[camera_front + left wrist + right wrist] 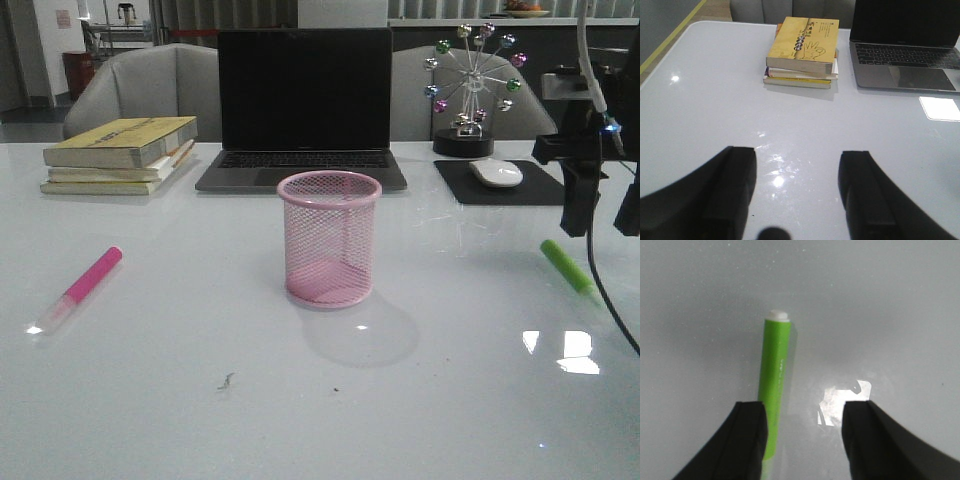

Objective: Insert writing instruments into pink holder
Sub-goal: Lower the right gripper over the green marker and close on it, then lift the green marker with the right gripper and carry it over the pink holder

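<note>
The pink mesh cup [329,238] sits upright and empty in the middle of a glossy white surface [180,400], which throws back glare from the lights overhead. The pink marker [82,288] lies flat well off to its left, and the green marker [567,266] lies flat off to its right. The right hand [802,440] hangs just over the green one with its fingers apart, one finger right beside the marker's body, nothing gripped. The left hand [797,192] is spread too, over bare surface.

Behind the cup there's a dark laptop [304,110], a stack of books [120,155] with a yellow cover on top (print too small to read), a mouse [496,173] on a black pad [500,183], a little ferris-wheel desk toy [472,85], and grey chairs [140,85].
</note>
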